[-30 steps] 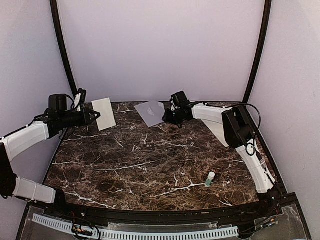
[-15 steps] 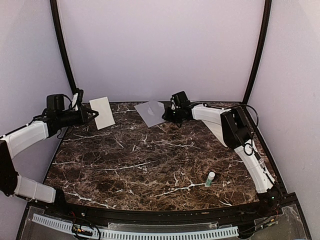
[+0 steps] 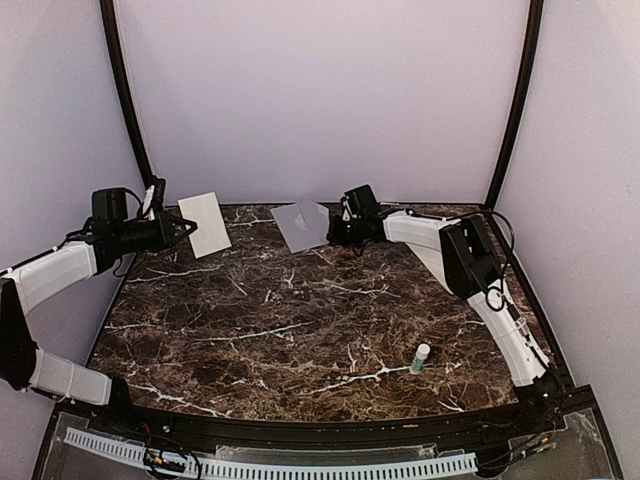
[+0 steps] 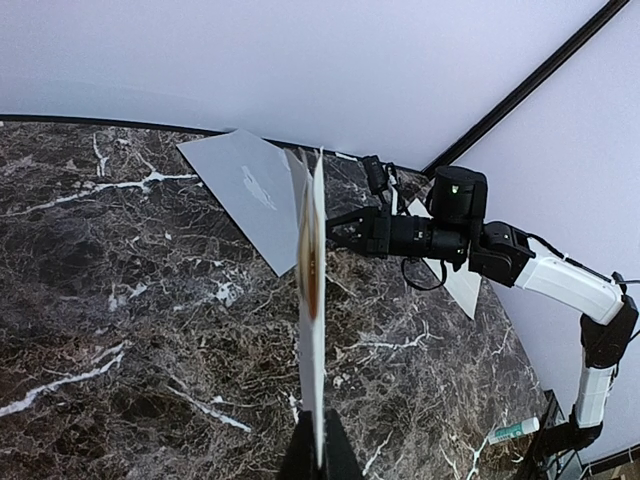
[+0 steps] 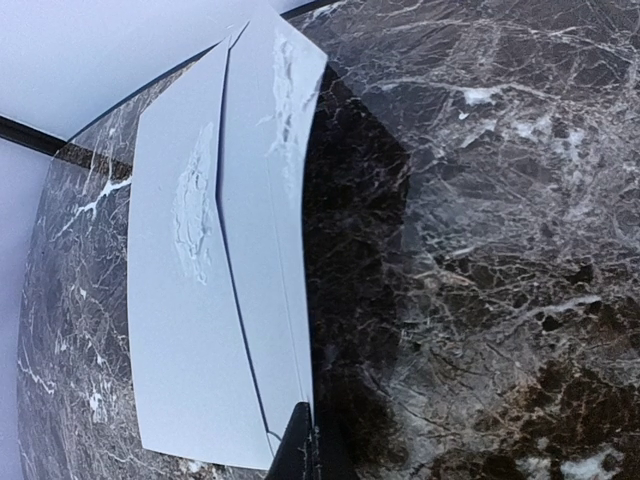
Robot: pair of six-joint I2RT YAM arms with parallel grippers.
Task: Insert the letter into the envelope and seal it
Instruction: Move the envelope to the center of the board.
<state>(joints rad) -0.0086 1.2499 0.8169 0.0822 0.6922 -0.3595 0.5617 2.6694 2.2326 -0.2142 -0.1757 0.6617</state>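
Cream folded letter [image 3: 205, 225] held aloft far left; grey envelope [image 3: 302, 226] on the table far centre.

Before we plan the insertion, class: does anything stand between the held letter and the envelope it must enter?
Nothing visible does. The letter is held above the table, apart from the envelope lying on it; the small tube lies well aside, nearer the front.

Robot test booth, plain pale walls [image 3: 320, 100], marble tabletop [image 3: 300, 330]
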